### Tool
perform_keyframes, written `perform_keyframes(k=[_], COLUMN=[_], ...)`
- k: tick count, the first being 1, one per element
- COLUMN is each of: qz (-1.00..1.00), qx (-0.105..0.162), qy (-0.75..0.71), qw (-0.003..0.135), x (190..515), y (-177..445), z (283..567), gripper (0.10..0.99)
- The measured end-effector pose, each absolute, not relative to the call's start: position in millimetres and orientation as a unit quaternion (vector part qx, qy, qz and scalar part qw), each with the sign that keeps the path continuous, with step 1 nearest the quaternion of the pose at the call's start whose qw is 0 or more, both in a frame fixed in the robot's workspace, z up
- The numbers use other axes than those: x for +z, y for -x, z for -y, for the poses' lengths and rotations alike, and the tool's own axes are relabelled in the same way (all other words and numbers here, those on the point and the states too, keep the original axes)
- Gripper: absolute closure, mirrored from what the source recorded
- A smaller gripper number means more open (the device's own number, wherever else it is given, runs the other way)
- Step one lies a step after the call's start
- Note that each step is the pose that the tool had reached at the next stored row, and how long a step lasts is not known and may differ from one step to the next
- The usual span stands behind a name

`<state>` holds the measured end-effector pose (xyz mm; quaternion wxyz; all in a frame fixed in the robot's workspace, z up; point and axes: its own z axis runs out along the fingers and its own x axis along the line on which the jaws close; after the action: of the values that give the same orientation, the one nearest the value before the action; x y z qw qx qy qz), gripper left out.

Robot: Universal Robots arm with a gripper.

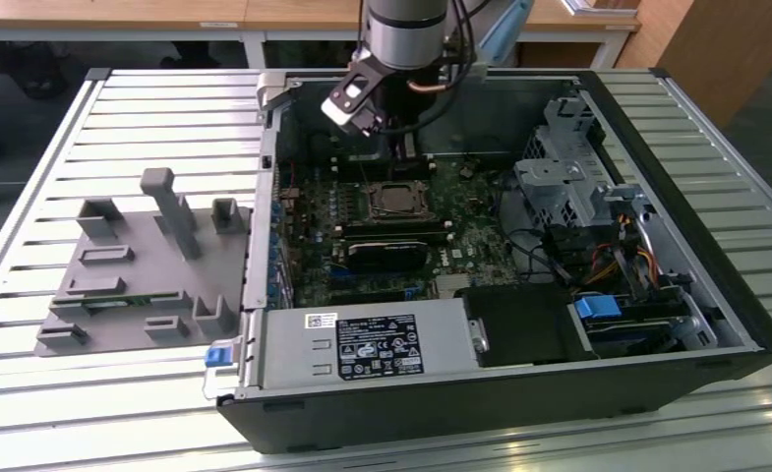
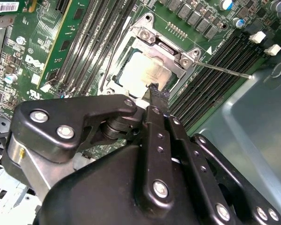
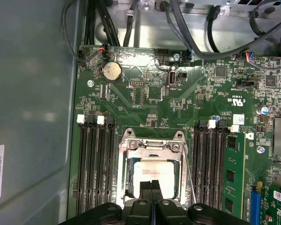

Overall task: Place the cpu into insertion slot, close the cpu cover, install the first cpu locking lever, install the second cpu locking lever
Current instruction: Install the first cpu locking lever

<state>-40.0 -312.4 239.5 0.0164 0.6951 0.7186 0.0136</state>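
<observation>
cpu sat in insertion slot, cpu cover looks down over it. fingers pressed together, tips right above cpu. locking lever loose, so guessing off-centre push skids, scratches cpu.

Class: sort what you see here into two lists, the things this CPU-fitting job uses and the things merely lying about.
Job: cpu; cpu cover; locking lever; gripper.
Lying about: memory slots; coin battery; grey holder block; power supply.
</observation>
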Motion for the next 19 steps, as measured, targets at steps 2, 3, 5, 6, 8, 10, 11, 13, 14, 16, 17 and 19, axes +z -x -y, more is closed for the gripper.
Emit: perform_keyframes(k=[2,3,5,6,8,10,11,13,14,16,17,19], qz=[-0.719,-0.719,-0.719,-0.719,-0.719,-0.719,-0.719,-0.719,-0.719,-0.719,-0.719,-0.719], qx=[0.014,0.014,0.014,0.014,0.014,0.014,0.014,0.014,0.014,0.014,0.014,0.014], qy=[-0.695,-0.695,-0.695,-0.695,-0.695,-0.695,-0.695,-0.695,-0.695,-0.695,-0.695,-0.695], qw=[0.016,0.016,0.016,0.016,0.016,0.016,0.016,0.016,0.016,0.016,0.016,0.016], x=[241,242,244,245,248,250,251,254,255,257,258,260], y=[40,40,40,40,40,40,40,40,40,40,40,40], z=[312,312,312,312,312,312,312,312,312,312,312,312], gripper=[0.98,0.98,0.98,0.98,0.98,0.98,0.98,0.98,0.98,0.98,0.98,0.98])
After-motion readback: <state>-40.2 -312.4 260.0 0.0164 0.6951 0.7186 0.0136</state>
